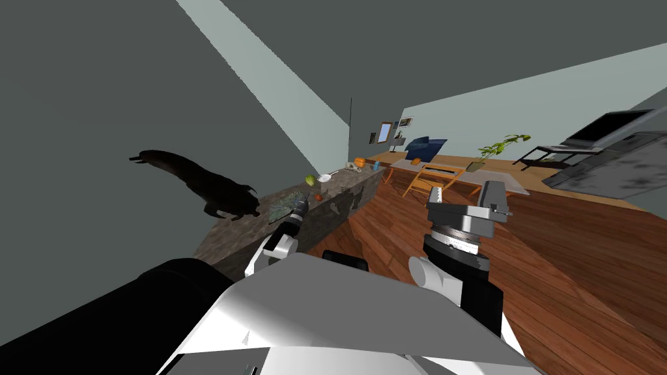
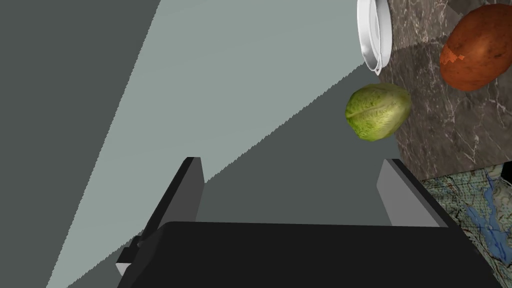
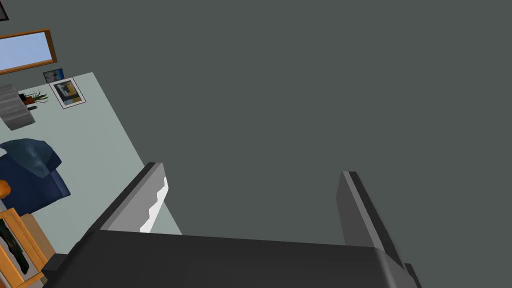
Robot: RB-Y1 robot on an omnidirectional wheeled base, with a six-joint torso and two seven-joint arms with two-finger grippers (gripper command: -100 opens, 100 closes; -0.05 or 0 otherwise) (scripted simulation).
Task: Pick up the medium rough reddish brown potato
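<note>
The reddish brown potato point(image 2: 475, 47) lies on a dark marbled counter point(image 2: 440, 130), and in the head view the potato point(image 1: 318, 196) sits near the counter's front edge. My left gripper point(image 2: 295, 170) is open and empty. It hovers short of the potato, which is off to one finger's side and not between the fingers. In the head view the left gripper point(image 1: 303, 206) is over a printed map point(image 1: 285, 207), just before the potato. My right gripper point(image 1: 466, 194) is raised over the wooden floor, and its wrist view shows the right gripper point(image 3: 252, 172) open and empty.
A green leafy head point(image 2: 378, 111) and a white bowl point(image 2: 374, 35) lie beyond the potato, with the map point(image 2: 475, 215) beside my finger. A black animal-shaped figure point(image 1: 195, 182) stands on the counter's near end. An orange pumpkin point(image 1: 359, 161) sits at the far end, with wooden furniture point(image 1: 426, 179) beyond.
</note>
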